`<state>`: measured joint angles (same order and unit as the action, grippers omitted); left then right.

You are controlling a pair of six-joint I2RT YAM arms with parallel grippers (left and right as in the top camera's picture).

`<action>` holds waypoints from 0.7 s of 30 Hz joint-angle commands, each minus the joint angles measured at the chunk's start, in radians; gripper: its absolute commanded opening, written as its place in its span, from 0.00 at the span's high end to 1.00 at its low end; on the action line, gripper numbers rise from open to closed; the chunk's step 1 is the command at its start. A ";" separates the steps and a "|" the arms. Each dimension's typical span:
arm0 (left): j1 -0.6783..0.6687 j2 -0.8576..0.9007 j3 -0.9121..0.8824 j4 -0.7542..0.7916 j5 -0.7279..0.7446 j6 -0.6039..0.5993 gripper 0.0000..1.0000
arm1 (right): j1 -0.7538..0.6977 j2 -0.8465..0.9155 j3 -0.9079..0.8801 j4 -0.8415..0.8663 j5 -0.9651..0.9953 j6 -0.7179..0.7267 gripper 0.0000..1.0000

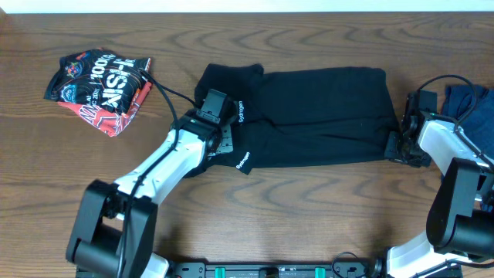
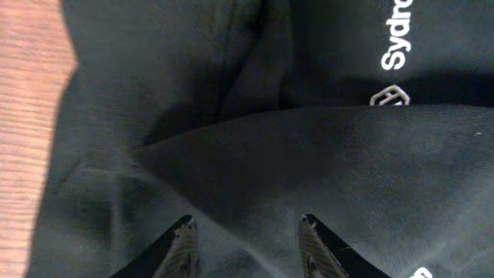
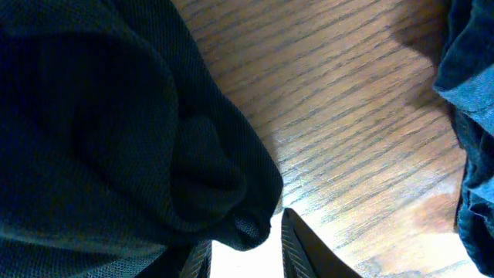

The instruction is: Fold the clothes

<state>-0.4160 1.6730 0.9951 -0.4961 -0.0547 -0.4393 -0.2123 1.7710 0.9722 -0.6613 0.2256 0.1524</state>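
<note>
The bench (image 1: 309, 224) looks smooth, so the black shirt (image 1: 324, 116), spread as a wide band across its middle, could slide rather than crease when pulled. The shirt's left end is rumpled into ridges under the left pincer (image 2: 247, 243), whose jaws stand apart just over the cloth. Closing there may catch several layers and lock the wrinkle into the fold. At the shirt's right end the right pincer (image 3: 243, 247) stands narrowly apart with the hem bunched at its mouth, seemingly not nipped, so a lift might snag it. The dark blue garment (image 1: 469, 104), just right of the shirt, could get swept along. The red-black printed package (image 1: 100, 85), well left of it, seems safe.
</note>
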 commanded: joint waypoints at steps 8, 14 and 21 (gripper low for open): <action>0.003 0.072 -0.010 0.027 0.041 -0.064 0.64 | -0.016 -0.002 -0.005 -0.001 -0.006 0.007 0.72; 0.003 0.072 -0.010 0.045 0.069 -0.071 0.94 | -0.015 -0.002 -0.005 -0.001 -0.006 0.007 0.72; 0.085 0.027 0.014 0.052 0.068 -0.067 0.94 | -0.016 -0.002 -0.005 -0.001 -0.006 0.007 0.73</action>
<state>-0.3786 1.7336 0.9936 -0.4454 0.0158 -0.4984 -0.2123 1.7710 0.9722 -0.6613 0.2245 0.1524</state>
